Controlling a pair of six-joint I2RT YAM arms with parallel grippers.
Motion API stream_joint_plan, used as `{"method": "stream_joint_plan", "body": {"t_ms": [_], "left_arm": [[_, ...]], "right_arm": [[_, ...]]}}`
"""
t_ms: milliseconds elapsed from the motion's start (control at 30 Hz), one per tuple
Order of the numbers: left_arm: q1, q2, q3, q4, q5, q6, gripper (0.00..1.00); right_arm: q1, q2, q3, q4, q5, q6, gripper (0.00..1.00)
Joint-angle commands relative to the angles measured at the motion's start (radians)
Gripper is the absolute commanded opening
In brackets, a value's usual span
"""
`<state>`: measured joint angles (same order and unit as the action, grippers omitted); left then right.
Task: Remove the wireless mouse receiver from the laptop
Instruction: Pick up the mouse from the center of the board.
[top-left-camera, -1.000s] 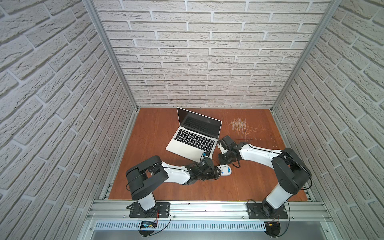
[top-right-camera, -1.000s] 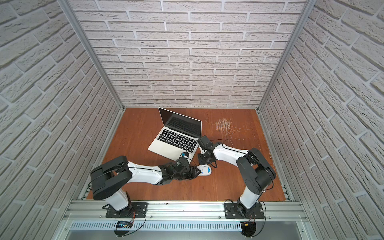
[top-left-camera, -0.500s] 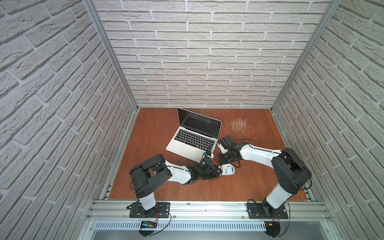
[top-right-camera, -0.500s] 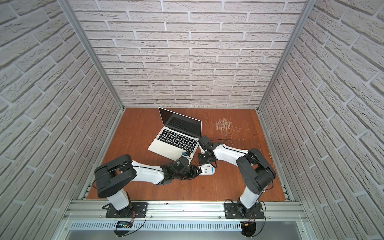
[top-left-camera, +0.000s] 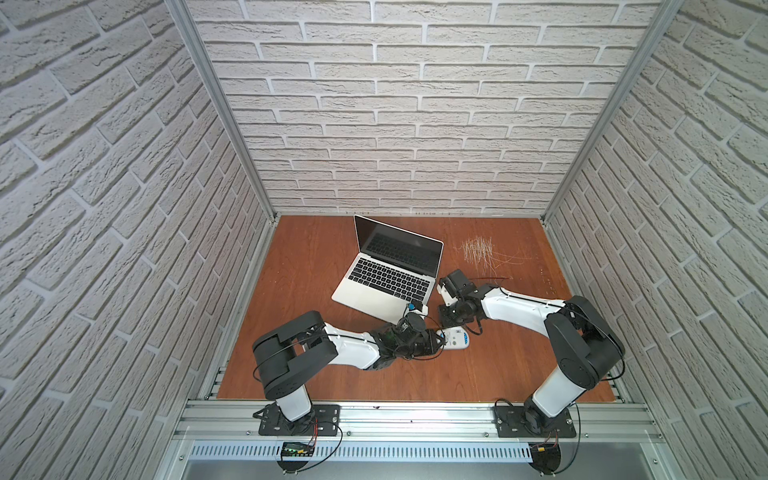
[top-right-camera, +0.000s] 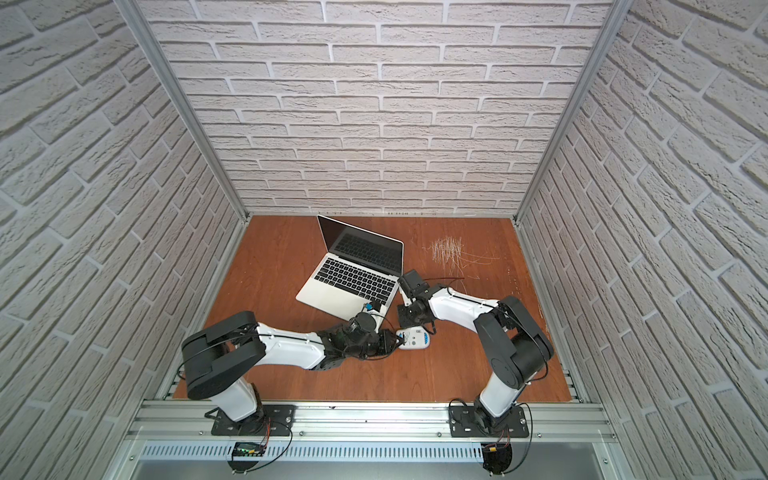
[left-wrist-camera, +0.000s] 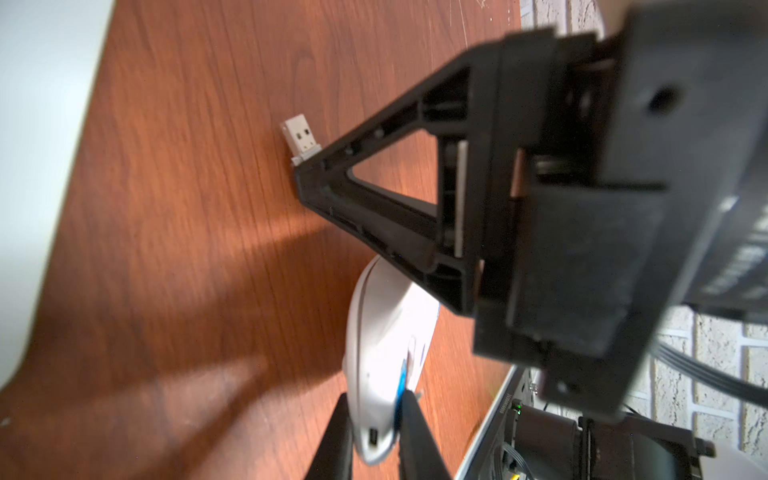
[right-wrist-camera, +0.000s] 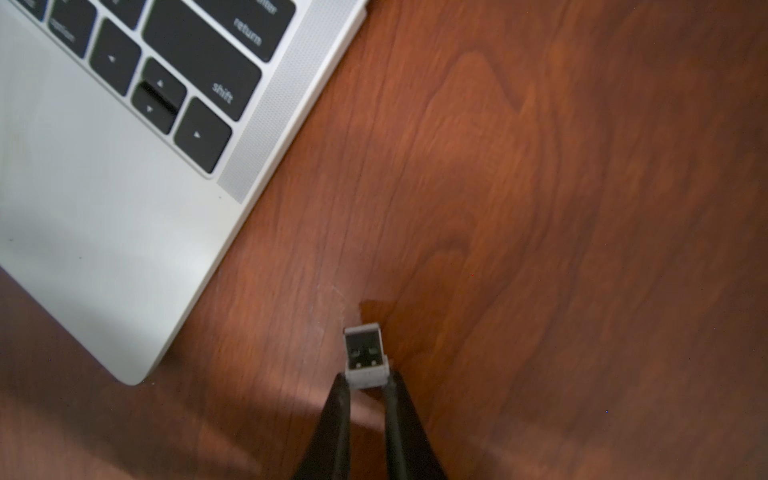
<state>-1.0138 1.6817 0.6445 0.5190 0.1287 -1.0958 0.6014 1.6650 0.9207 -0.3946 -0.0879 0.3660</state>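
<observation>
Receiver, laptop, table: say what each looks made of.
Receiver: bare metal shell, going by its stamped holes and dull sheen; the grey end is probably matte plastic.
Laptop: likely aluminium, an even silver matte; keys black plastic.
Table: reddish wood grain, perhaps laminate.

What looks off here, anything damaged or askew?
Pale scratches mar the table to the right of the laptop. The white mouse lies underside up, blue markings showing, with the left gripper shut on one end. Nothing spilled.
</observation>
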Motion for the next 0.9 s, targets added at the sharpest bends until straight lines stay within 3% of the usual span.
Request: {"method": "stream_joint_plan", "body": {"t_ms": [0,567,867], "left_arm": [[0.003,-0.028,-0.02,-0.021,-0.032,0.03,0.0],[0.0,-0.038,-0.034,-0.031,-0.043,0.045,0.0],[-0.006,-0.099,-0.036,-0.164,-0.099,0.189,0.0]], "right_arm": [[-0.024,-0.084,0.006,-0.054,0.016,-0.006,0.03],[-0.089,-0.328,-0.173,-0.148,0.08,0.078,0.03],[-0.089,-0.474,-0.159,-0.285,-0.003,0.017,0.03]]}}
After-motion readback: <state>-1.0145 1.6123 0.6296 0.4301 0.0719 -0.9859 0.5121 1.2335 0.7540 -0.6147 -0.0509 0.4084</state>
